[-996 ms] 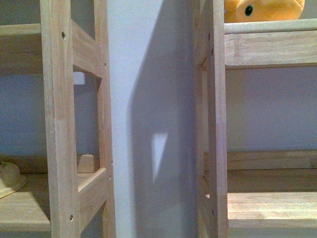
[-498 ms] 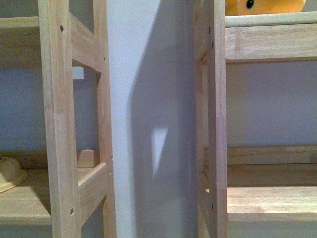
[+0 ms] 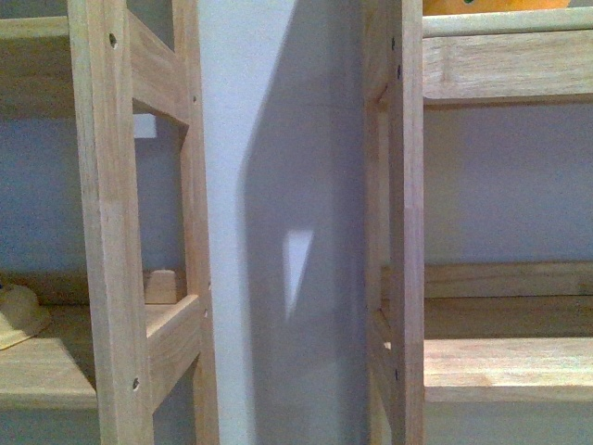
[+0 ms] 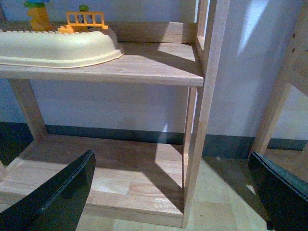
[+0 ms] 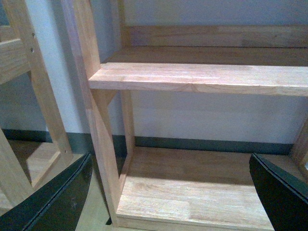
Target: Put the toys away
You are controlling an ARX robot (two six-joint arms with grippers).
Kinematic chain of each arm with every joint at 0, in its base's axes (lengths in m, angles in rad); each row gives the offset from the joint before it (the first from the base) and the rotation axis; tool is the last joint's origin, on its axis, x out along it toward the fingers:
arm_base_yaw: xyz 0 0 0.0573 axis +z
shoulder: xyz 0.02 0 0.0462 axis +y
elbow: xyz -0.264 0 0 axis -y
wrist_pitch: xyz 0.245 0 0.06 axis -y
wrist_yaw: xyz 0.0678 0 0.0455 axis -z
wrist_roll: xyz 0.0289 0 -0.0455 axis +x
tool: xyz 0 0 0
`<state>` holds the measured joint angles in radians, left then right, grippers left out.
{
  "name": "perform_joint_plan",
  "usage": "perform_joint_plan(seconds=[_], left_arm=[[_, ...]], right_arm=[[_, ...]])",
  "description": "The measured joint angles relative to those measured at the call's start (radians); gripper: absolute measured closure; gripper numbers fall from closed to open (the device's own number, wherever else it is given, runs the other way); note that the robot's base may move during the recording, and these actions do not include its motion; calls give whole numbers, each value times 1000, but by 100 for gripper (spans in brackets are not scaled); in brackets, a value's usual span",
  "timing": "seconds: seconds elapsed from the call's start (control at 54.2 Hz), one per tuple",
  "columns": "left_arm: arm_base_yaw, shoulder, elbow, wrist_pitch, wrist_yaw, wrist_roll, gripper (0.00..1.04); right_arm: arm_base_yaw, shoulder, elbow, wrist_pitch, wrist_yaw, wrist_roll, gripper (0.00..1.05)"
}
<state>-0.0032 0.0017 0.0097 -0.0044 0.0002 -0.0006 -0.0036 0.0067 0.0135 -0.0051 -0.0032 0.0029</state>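
Note:
Only a thin orange-yellow strip of the plush toy (image 3: 496,5) shows at the top edge of the front view, resting on the upper board of the right wooden shelf (image 3: 505,65). Neither arm appears in that view. In the left wrist view my left gripper (image 4: 173,197) is open, with nothing between its black fingers (image 4: 62,195), and it hangs before the lowest board of the left shelf (image 4: 125,178). My right gripper (image 5: 171,197) is open and empty too, in front of the lowest board of the right shelf (image 5: 192,192).
A cream tray (image 4: 57,45) sits on the left shelf's middle board, with an orange toy fence (image 4: 86,20) and a yellow figure (image 4: 38,17) behind it. A wooden post (image 4: 202,110) stands between my left fingers. A white wall gap (image 3: 278,222) separates the two shelves.
Everything in the front view has slid upward in the frame. The plush, whose face and eye showed before, is now almost cut off at the top edge.

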Motion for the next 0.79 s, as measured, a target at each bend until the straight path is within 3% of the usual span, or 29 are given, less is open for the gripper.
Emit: perform_joint_plan(seconds=[0.793], left_arm=[[0,0,0,0,0,0,6]], right_arm=[[0,0,0,0,0,0,6]])
